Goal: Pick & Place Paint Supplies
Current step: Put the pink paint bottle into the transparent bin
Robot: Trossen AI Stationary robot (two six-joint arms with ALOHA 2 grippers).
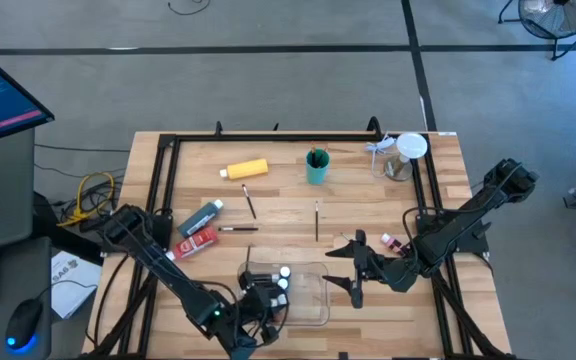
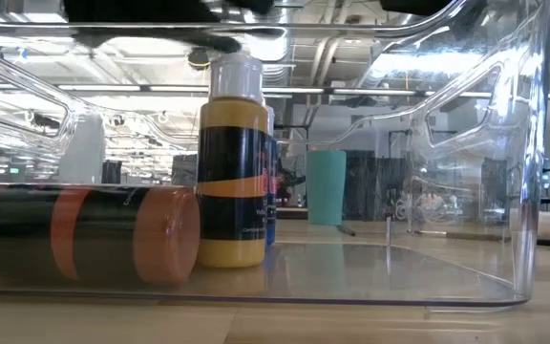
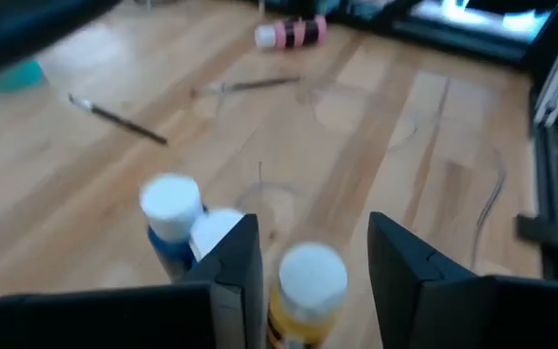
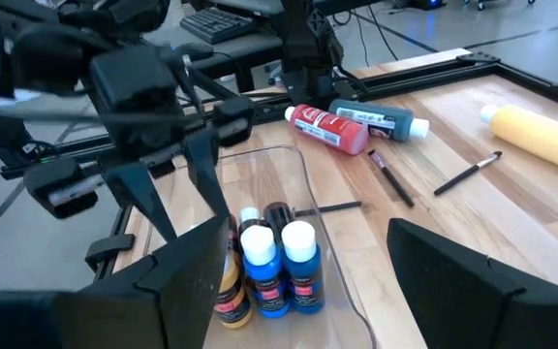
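Left end effector (image 3: 308,257) sits directly over the clear tray (image 1: 318,300), fingers (image 3: 235,267) partly apart and straddling the white cap of a small yellow-bodied bottle (image 3: 303,291) without visibly pinching it; can't tell from the wrist view whether they touch it. That bottle stands upright in the tray: yellow body, dark label with an orange band, white cap (image 2: 232,158). Just beside it, on the far side of the end effector, two blue bottles (image 4: 279,267) with white caps stand upright, touching each other, plus dark bottles behind them. An orange-and-dark bottle (image 2: 84,234) lies on its side on the tray floor next to the yellow one. Right end effector (image 1: 353,270) hangs just beside the tray's right wall, jaws wide, holding nothing. A small pink-and-black bottle (image 1: 391,243) lies on the counter (image 1: 448,200) close behind the right end effector. Farther out from the left end effector: a red tube (image 1: 198,242) and a dark teal-grey tube (image 1: 201,216) lying side by side, three thin dark brushes (image 1: 249,202) scattered flat on the counter, then a larger yellow bottle (image 1: 246,170) on its side. Teal cup (image 1: 316,166) stands upright beyond that with something dark inside it.
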